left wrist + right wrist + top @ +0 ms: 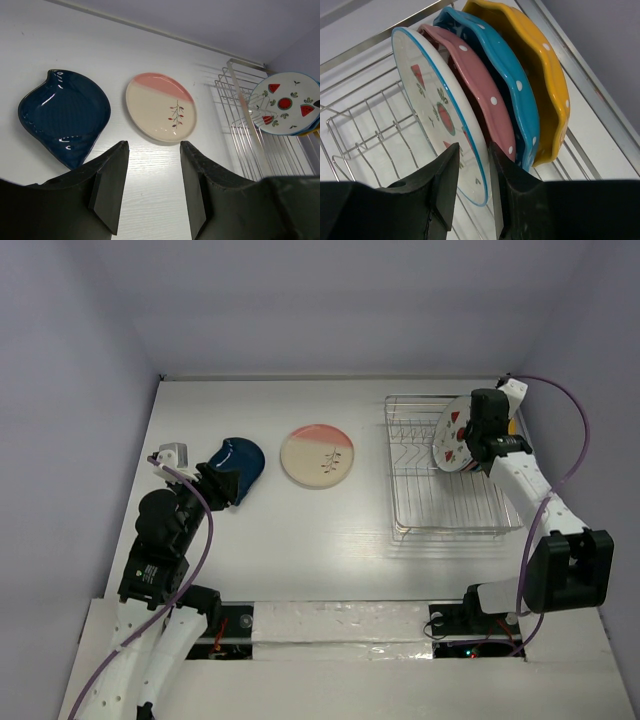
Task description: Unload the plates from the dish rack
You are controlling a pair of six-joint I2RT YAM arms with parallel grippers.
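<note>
The silver wire dish rack [430,510] stands at the right. My right gripper [470,443] reaches into its far end. In the right wrist view it [472,147] is shut on the lower rim of the white plate with red wedge marks [430,90], which tilts away from the others. Behind it stand the pink dotted plate [480,85], the bright blue plate [510,75] and the yellow-orange plate [540,65]. The dark blue irregular plate [240,462] lies flat on the table at the left. My left gripper [225,485] is open and empty just beside it, near its front edge.
A round cream plate with a pink band and a twig motif [318,455] lies flat between the dark blue plate and the rack. The near part of the rack holds no plates. Walls close in the table at the back and both sides.
</note>
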